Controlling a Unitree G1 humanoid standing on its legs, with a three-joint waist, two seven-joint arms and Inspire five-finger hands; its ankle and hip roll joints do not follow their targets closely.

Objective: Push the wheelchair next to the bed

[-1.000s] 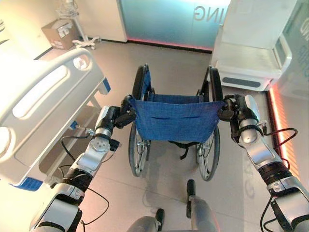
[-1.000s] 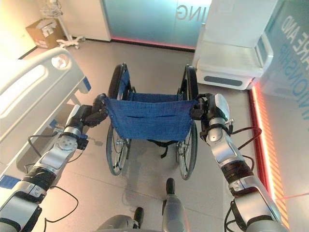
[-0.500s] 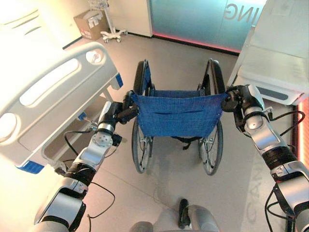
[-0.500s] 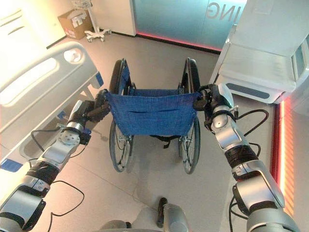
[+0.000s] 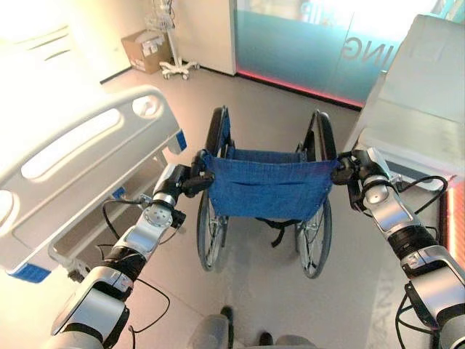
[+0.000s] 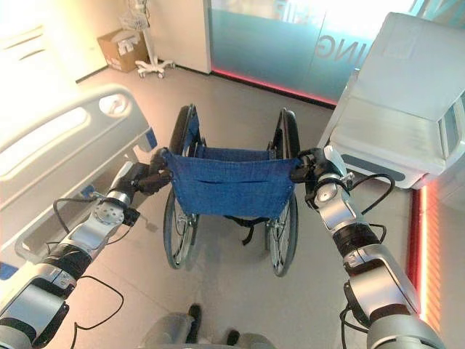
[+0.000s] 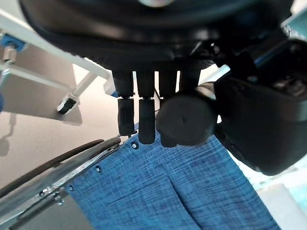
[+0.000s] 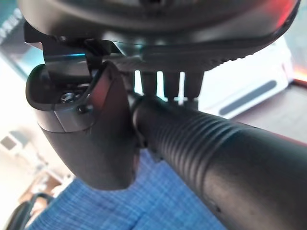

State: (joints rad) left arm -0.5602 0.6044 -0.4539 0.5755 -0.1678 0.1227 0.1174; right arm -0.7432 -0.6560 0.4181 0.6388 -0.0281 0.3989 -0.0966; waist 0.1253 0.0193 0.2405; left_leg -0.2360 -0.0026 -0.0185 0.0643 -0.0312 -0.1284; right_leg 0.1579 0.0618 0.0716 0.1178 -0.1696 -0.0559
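- The white hospital bed with moulded plastic side rails (image 5: 80, 156) is seen along the left edge of the head views, running from the upper left down to the lower left.
- The folding wheelchair with a blue fabric backrest and large spoked wheels (image 5: 267, 190) is placed in the centre of the head views, seen from behind, near the bed but apart from it, with bare grey floor between.
- The wheelchair is judged moderately heavy yet free-rolling on the smooth floor; its metal frame is stiff, while the cloth back is soft and would sag if pushed, so the two rear push handles are taken as the proper holds.
- Uneven force on the handles is expected to swing the chair, which can be used to steer it toward the bed.
- The left arm is extended up from the lower left, and the left hand (image 5: 193, 181) is clenched on the black left push handle (image 7: 186, 120), with the fingers (image 7: 147, 124) curled over it.
- The right arm is extended from the lower right, and the right hand (image 5: 350, 171) is wrapped round the ribbed black right push handle (image 8: 206, 143).
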